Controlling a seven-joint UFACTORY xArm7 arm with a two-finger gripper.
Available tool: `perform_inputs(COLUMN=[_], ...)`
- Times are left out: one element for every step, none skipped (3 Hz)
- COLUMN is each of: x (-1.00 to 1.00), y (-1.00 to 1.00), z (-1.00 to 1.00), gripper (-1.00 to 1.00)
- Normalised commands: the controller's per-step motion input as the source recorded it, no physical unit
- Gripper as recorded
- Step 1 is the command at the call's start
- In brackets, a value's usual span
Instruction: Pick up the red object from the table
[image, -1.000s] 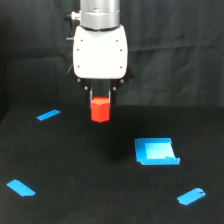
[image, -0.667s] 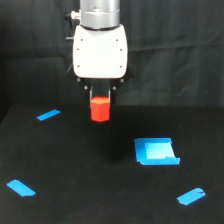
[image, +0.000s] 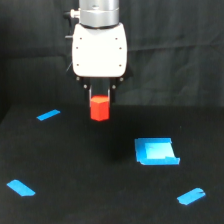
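- nearest the camera, blue tape strips (image: 21, 188) are lying on the black desk (image: 90, 190), with a blue square piece (image: 156, 151) sitting toward the exterior view's right.
- farther back, the red block (image: 99, 108) is hanging clear above the desk, its top between the jaws, which are pinching its upper sides.
- it is looking small, rigid, light and matte, so a hold across its flat sides seems secure.
- behind, the white gripper (image: 99, 95) is pointing straight down.

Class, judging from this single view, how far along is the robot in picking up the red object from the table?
Done: the gripper is shut on the red object, which appears to hang clear of the table. In hand: holding it aloft. Left: little, perhaps a bit more lift; the blue square piece and tape strips lie untouched.
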Motion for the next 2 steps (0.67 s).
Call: perform_inputs(x=[-0.01,-0.01], y=[0.04,-0.02], z=[0.06,0.07], gripper=[-0.99,-0.99])
